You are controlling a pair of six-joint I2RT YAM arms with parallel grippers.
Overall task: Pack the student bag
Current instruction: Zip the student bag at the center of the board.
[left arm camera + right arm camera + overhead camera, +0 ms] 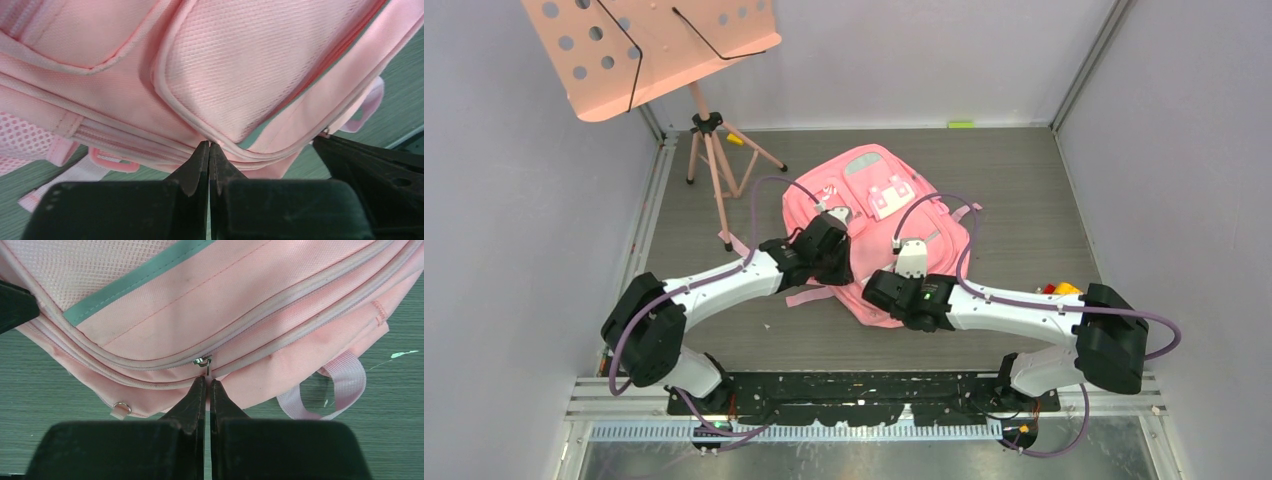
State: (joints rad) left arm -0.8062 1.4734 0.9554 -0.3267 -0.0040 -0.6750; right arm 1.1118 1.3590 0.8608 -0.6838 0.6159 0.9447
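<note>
The student bag [879, 215] lies flat on its back about the middle of the counter [1034, 200], front pockets upward and its top end turned toward the near edge, close beside the music stand [654, 50] at the far left corner. It looks soft and light: woven cloth with no frame to it, sagging where nothing fills it, so I judge it will fold and slide along the counter rather than resist a pull. Taking a fistful of a panel would only bunch the fabric. The firm places are better: the corded piping [260, 152], the carry loop [345, 385] and the metal zip fittings. The right hand [206, 382] is closed, its tips pinching the small zipper pull [206, 372] that hangs from the silver slider [202, 361] on the zip below the teal strip [135, 282]. That tab is thin and smooth and could slip out if tugged at an angle to the zip track. The left hand [209, 146] is also closed, with its tips meeting right at the piping of a pocket near the bag's left near corner. Whether any cloth is caught between them I cannot tell. If it has a hold there, it would serve to anchor the limp bag, which would probably trail after the slider otherwise.
</note>
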